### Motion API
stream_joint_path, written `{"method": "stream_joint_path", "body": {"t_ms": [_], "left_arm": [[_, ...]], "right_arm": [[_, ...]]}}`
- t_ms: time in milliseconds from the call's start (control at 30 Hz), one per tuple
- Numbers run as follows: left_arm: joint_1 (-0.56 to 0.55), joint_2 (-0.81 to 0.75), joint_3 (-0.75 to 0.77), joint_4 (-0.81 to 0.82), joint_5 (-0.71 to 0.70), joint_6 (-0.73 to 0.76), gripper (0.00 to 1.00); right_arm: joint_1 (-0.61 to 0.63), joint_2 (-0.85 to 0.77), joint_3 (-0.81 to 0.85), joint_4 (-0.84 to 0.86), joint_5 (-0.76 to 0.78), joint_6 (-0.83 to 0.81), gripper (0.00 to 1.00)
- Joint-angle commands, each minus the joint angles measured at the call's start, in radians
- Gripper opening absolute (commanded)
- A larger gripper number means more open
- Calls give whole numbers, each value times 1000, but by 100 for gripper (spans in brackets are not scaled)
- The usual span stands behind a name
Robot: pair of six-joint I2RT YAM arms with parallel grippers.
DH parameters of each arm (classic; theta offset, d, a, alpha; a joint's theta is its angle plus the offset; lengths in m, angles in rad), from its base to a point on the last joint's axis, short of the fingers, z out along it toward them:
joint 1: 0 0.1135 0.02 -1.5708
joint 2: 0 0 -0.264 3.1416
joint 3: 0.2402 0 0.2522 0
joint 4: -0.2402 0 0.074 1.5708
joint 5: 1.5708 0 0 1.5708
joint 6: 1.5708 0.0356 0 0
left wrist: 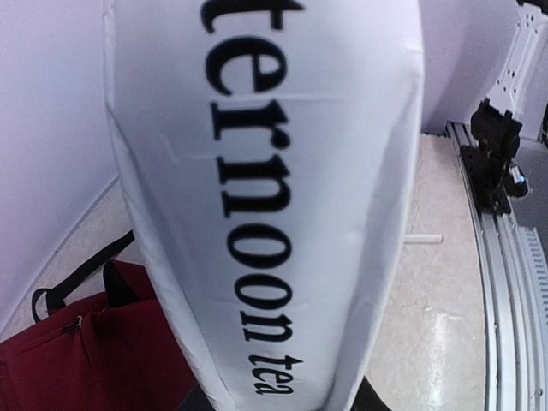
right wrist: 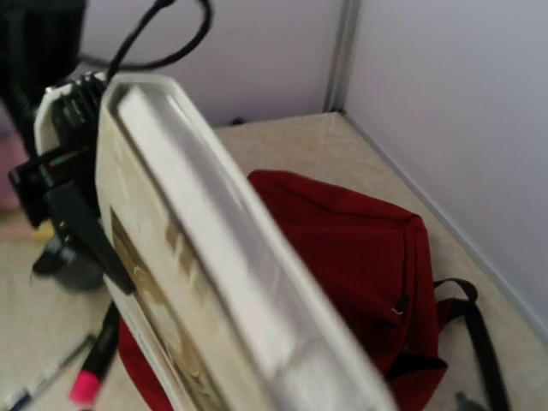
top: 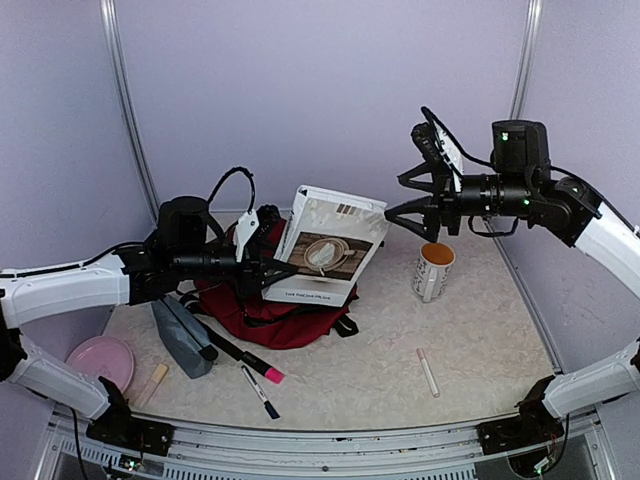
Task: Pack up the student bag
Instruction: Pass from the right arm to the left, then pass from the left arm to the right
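Book (left wrist: 265,171) gripped by left tool (top: 272,266) | student bag (top: 275,322) just beneath

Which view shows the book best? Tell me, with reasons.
Top external: the book shows most of its cover. Left wrist gives only its spine lettering, close up; right wrist only a blurred edge.

Centre frame, the student bag (top: 275,322) lies on the table (top: 480,340), with a book (top: 325,245) held on edge above it by the left gripper (top: 265,268), which reaches in from the left. A mug (top: 433,270) stands right of the bag, below the right gripper (top: 396,198), with a tube (top: 427,372) nearer the front edge. At lower left lie a pouch (top: 183,335), a plate (top: 100,360) and two markers (top: 250,362).
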Motion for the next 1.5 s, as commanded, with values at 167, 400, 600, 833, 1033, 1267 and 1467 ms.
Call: {"method": "stream_joint_path", "body": {"t_ms": [167, 400, 600, 833, 1033, 1267, 1467], "left_arm": [[-56, -63, 76, -193, -94, 232, 12], [-81, -69, 88, -250, -65, 288, 12], [-87, -74, 92, -269, -48, 303, 12], [-87, -62, 102, -269, -43, 294, 12], [-78, -63, 94, -262, -141, 207, 79], [-12, -49, 69, -268, -136, 113, 90], [-56, 152, 141, -341, -187, 157, 88]], "right_arm": [[119, 222, 202, -265, -95, -309, 100], [158, 299, 248, -269, -52, -343, 100], [157, 347, 286, -309, -99, -321, 56], [158, 314, 227, -272, -116, -275, 19], [124, 257, 143, -222, 43, -75, 0], [-124, 68, -95, -96, -50, 249, 0], [-246, -140, -197, 41, -35, 470, 0]]}}
